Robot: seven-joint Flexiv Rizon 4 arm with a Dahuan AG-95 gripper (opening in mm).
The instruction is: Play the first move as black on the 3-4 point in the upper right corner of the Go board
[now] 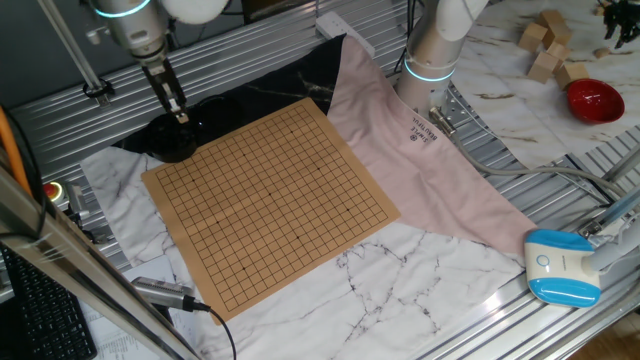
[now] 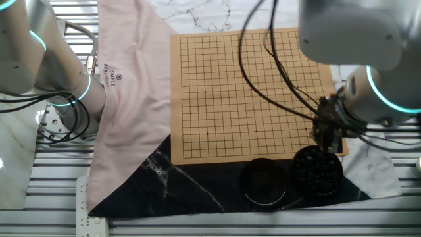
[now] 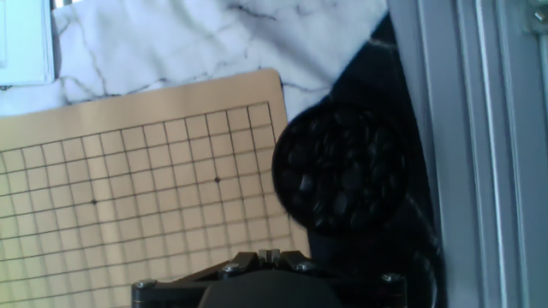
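Note:
The tan wooden Go board (image 1: 270,200) lies flat mid-table with no stones on it; it also shows in the other fixed view (image 2: 250,92) and the hand view (image 3: 128,188). A black bowl of black stones (image 2: 317,171) sits just off one board corner, also seen in the fixed view (image 1: 172,140) and the hand view (image 3: 342,180). My gripper (image 1: 181,115) hangs a little above that bowl's edge, by the board corner (image 2: 327,137). In the hand view the gripper (image 3: 270,254) has its fingers pressed together. No stone shows between them.
A second black bowl or lid (image 2: 263,181) sits beside the stone bowl on black cloth. A pink cloth (image 1: 420,170) lies along the board's far side. Another arm's base (image 1: 435,50) stands behind it. A red bowl (image 1: 593,98), wooden blocks (image 1: 545,45) and a blue-white device (image 1: 562,265) lie at the right.

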